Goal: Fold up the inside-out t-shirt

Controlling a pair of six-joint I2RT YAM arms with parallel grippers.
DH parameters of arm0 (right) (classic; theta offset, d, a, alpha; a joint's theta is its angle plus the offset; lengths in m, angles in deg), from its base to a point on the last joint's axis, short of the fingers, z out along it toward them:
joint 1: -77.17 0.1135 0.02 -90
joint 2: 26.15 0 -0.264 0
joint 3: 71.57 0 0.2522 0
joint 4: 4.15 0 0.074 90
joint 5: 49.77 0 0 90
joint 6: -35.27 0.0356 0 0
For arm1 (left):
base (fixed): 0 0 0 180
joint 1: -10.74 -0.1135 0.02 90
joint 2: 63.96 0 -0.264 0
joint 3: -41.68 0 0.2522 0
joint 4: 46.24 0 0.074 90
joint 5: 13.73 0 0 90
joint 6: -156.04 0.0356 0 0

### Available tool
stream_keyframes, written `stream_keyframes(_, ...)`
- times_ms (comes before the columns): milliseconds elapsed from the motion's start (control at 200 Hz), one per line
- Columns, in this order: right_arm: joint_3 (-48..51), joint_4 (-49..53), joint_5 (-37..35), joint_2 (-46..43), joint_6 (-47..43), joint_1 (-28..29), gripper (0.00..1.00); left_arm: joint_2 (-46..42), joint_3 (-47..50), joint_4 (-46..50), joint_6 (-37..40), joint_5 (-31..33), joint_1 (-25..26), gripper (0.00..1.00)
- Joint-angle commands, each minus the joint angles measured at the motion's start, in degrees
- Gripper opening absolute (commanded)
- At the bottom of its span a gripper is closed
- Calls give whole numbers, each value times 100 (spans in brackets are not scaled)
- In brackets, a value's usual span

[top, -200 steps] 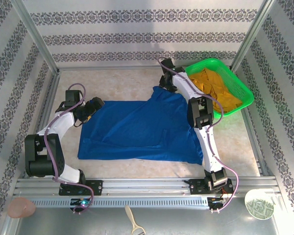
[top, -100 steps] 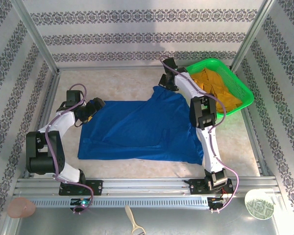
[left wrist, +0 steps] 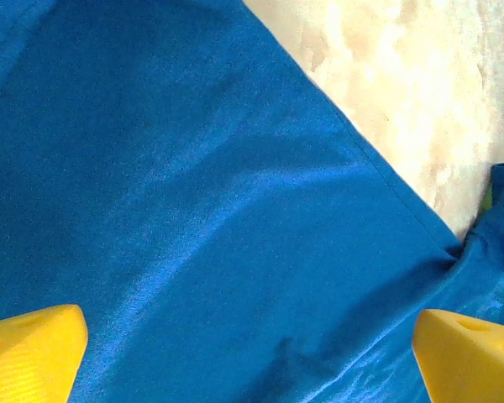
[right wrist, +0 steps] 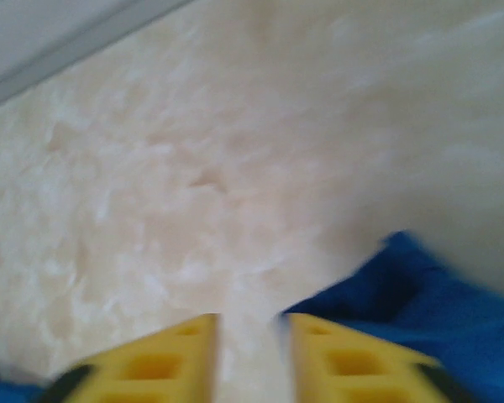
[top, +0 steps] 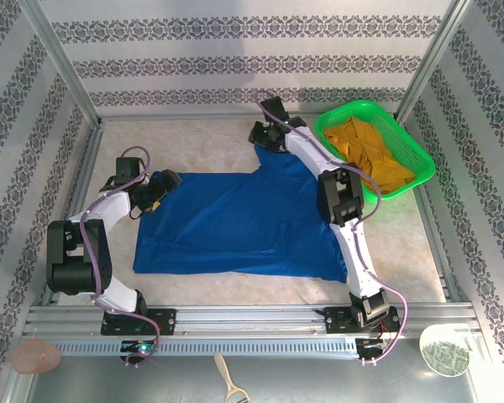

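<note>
The inside-out t-shirt (top: 244, 222) lies spread flat across the middle of the table, royal blue, with a raised corner at the far side. My left gripper (top: 166, 180) hovers over its far left corner. In the left wrist view the blue cloth (left wrist: 193, 193) spreads beneath my left gripper (left wrist: 252, 361), whose yellow fingertips (left wrist: 29, 348) stand wide apart with nothing held. My right gripper (top: 260, 134) sits at the shirt's far corner. Blurred in the right wrist view, my right gripper (right wrist: 248, 340) is open, bare table shows in the gap, and blue cloth (right wrist: 420, 285) lies just to the right.
A green basket (top: 365, 104) holding an orange-yellow garment (top: 374, 151) stands at the far right, close to the right arm. Metal frame posts and patterned walls enclose the table. A white plate (top: 443, 350) and a brush (top: 228, 382) lie in front of the rail.
The right gripper has swung left, away from the basket, along the shirt's far corner. The left gripper has hardly moved and stays open.
</note>
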Motion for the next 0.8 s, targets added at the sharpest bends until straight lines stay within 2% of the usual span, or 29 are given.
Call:
stream_keyframes(0, -219, 25, 937, 265, -403, 24, 50, 104, 64, -178, -64, -104, 51, 100)
stream_keyframes(125, 387, -326, 812, -406, -966, -138, 52, 127, 43, -198, -74, -135, 52, 100)
stream_keyframes(250, 455, -288, 710, -674, -1083, -560, 52, 153, 81, -272, -125, -168, 55, 100)
stream_keyframes(520, -362, 586, 534, 51, -1428, -1076, 53, 158, 73, -269, -137, -171, 58, 100)
stream_keyframes(794, -12, 708, 393, 266, -1542, -1048, 54, 137, 19, -217, -143, -131, 59, 100)
